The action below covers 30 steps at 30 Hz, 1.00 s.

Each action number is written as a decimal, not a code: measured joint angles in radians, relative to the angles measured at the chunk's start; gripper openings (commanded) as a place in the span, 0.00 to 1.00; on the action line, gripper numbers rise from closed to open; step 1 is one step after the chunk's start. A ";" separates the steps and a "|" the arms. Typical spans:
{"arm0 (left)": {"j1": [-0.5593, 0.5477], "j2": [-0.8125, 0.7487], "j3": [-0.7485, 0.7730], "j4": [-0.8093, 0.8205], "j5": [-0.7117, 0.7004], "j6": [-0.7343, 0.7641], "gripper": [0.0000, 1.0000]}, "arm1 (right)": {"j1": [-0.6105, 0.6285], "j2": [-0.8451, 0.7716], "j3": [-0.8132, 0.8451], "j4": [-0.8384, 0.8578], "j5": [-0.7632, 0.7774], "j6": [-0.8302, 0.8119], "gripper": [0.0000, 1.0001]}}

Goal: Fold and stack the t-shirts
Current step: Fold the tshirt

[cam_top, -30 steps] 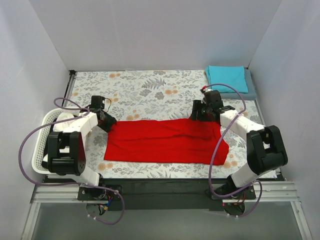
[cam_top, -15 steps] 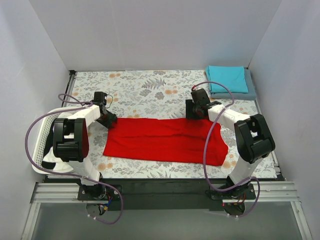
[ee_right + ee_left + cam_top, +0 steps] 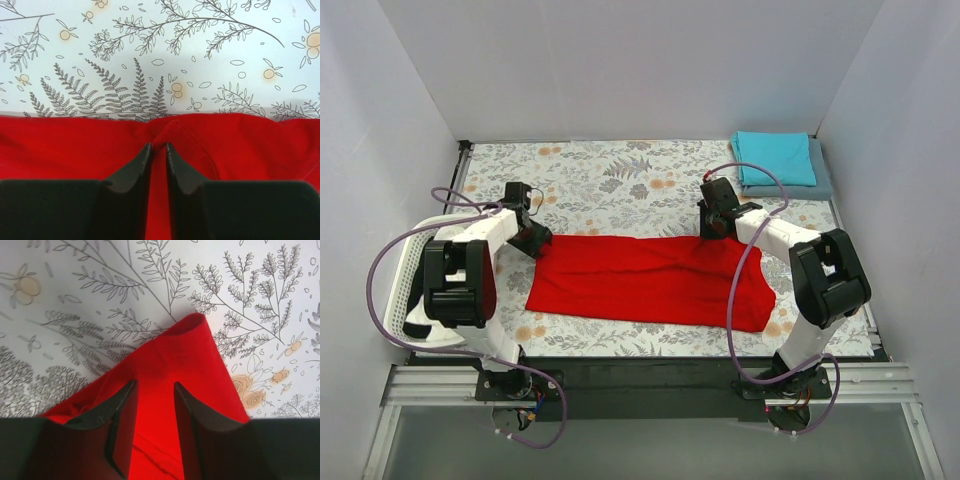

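The bright red t-shirt (image 3: 650, 282) lies flat as a long folded band across the middle of the table. My left gripper (image 3: 541, 243) sits over its far left corner; in the left wrist view the jaws (image 3: 154, 390) stand apart with flat red cloth (image 3: 185, 355) between and under them. My right gripper (image 3: 710, 230) is at the shirt's far edge; in the right wrist view its gripper (image 3: 159, 147) is nearly closed, pinching a small raised fold of red cloth (image 3: 60, 150). The teal t-shirt (image 3: 775, 157) lies folded on the grey-blue one (image 3: 823, 182) at the far right corner.
A white lattice basket (image 3: 402, 275) stands off the table's left edge beside the left arm. The table carries a floral-print cover (image 3: 610, 180). White walls close in the back and both sides. Purple cables loop from both arms.
The right gripper has moved left and the left one slightly toward the far side, but the red shirt's band lies in about the same place. In the last half second the right gripper has nearly closed.
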 measured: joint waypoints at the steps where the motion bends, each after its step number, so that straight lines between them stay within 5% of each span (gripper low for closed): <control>1: 0.000 -0.013 0.000 -0.014 -0.007 -0.009 0.36 | 0.000 -0.007 0.000 0.000 0.000 0.002 0.22; 14: 0.005 -0.200 -0.037 -0.145 -0.093 -0.119 0.40 | 0.000 -0.040 0.000 -0.001 -0.005 0.005 0.19; 30: 0.005 -0.188 -0.105 -0.163 -0.068 -0.162 0.36 | 0.000 -0.040 0.000 -0.001 -0.023 0.008 0.19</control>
